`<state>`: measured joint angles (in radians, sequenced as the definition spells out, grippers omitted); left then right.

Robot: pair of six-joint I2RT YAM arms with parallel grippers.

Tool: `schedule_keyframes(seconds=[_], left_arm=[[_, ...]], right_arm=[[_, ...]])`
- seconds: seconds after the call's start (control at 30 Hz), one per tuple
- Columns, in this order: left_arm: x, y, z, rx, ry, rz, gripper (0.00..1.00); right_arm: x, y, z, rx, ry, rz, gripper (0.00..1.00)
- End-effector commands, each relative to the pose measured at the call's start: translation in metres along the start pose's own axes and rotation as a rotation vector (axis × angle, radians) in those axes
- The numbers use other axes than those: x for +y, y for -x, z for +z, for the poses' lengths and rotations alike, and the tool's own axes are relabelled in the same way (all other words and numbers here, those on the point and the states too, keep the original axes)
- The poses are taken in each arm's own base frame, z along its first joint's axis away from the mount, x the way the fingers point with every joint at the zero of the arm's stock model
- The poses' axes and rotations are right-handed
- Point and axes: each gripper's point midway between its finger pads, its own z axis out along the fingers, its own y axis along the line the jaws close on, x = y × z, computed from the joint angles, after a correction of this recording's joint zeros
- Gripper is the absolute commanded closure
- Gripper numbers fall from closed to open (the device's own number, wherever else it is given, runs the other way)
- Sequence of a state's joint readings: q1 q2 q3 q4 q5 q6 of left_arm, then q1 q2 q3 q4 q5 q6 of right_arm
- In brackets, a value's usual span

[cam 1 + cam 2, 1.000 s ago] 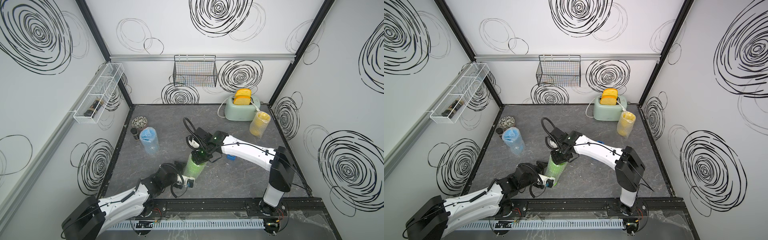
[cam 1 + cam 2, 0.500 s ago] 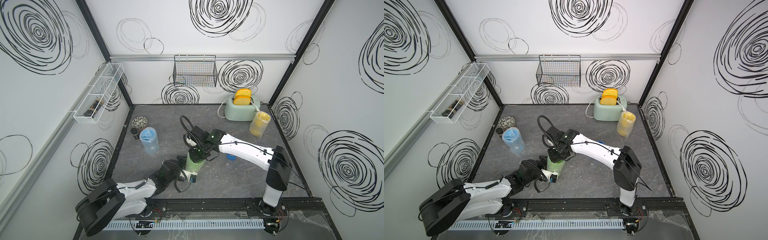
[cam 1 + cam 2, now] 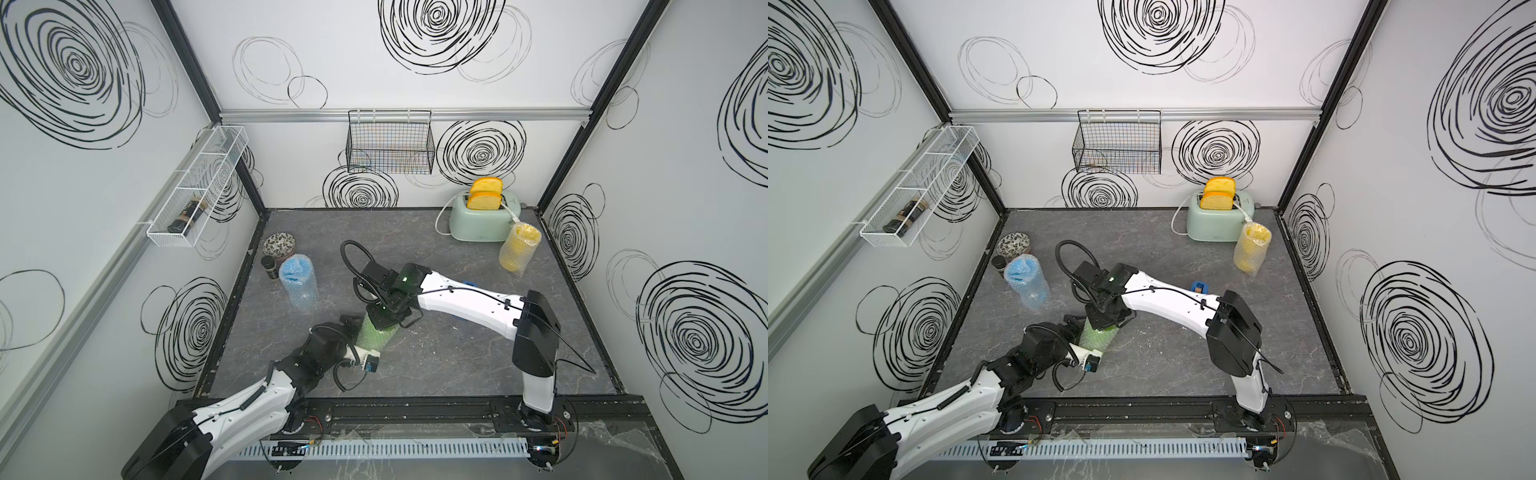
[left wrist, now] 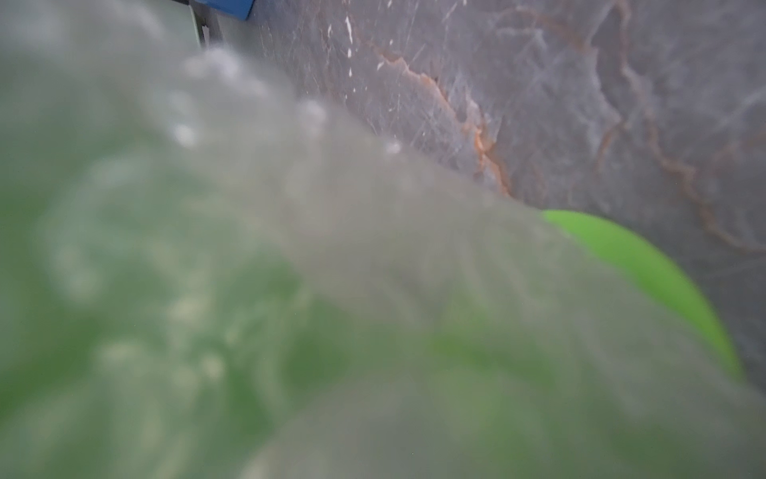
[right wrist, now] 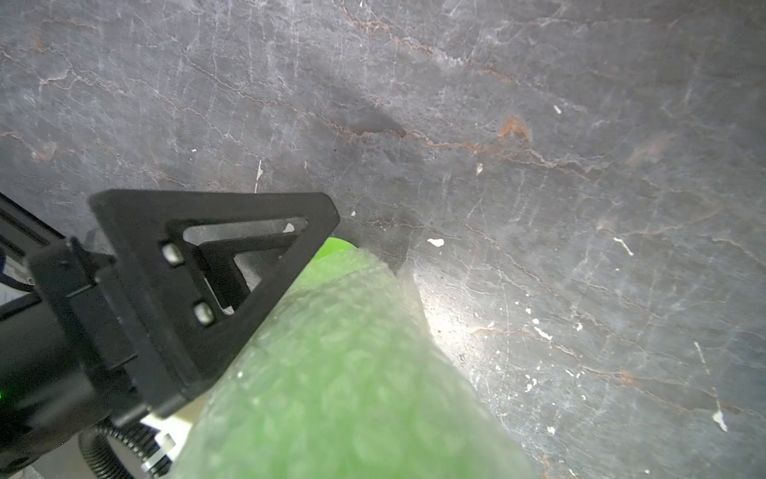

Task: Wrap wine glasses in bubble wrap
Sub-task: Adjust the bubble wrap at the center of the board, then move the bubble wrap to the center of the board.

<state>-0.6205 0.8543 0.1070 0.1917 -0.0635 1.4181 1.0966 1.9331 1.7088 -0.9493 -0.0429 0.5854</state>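
In both top views the green goblet (image 3: 374, 338), rolled in bubble wrap (image 3: 368, 347), stands at lower middle of the frame on the grey tabletop (image 3: 457, 365). The right tool (image 3: 384, 324) sits on its top end. Its fingers are hidden under the wrist, yet it reads as clamped there. The left tool (image 3: 353, 328), at the goblet's lower left, is spread wide apart. The wrapped blue goblet (image 3: 297, 282) stands at centre left. The wrapped yellow goblet (image 3: 519, 249) is at upper right, just beside the toaster (image 3: 478, 224), which holds two bread slices (image 3: 484, 195). The patterned bowl (image 3: 279, 245) looks empty. The white wire rack (image 3: 195, 187) on the left wall holds one dark bottle (image 3: 185, 216) lying down. The black wire basket (image 3: 390, 143) on the back wall looks empty.

Left wrist: blurred wrap fills most of the frame, and the goblet's bare green foot (image 4: 646, 273) shows at right.

Right wrist: one finger (image 5: 124, 232) of the left tool lies along the wrap from the left. Whether it presses, I cannot tell.

The goblet is likely light and stiff. The film looks soft, springy and slick, so the roll may spring open. It is best held across the wide cup, over the overlapping edge, not by the loose film ends.
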Motion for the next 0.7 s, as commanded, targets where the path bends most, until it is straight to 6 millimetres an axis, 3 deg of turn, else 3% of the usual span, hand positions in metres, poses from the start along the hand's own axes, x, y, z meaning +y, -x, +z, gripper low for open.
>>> schedule_keyframes(seconds=[0.0,0.13,0.37,0.53,0.67], left_arm=[[-0.062,-0.030,-0.002,0.123,-0.229,0.130,0.03],[-0.061,-0.051,-0.010,0.224,-0.305,0.136,0.03],[-0.055,-0.074,-0.040,0.275,-0.368,0.113,0.03],[-0.027,-0.065,-0.052,0.211,-0.310,-0.079,0.03],[0.002,-0.056,-0.051,0.151,-0.207,-0.227,0.03]], right_arm=[[-0.021,-0.017,0.013,0.083,-0.103,-0.007,0.72],[-0.032,-0.010,0.010,0.064,-0.162,0.011,0.73],[-0.054,-0.003,0.008,0.064,-0.323,0.002,0.73],[-0.068,0.009,-0.003,0.036,-0.410,-0.001,0.73],[-0.095,0.017,-0.006,0.042,-0.487,0.016,0.72]])
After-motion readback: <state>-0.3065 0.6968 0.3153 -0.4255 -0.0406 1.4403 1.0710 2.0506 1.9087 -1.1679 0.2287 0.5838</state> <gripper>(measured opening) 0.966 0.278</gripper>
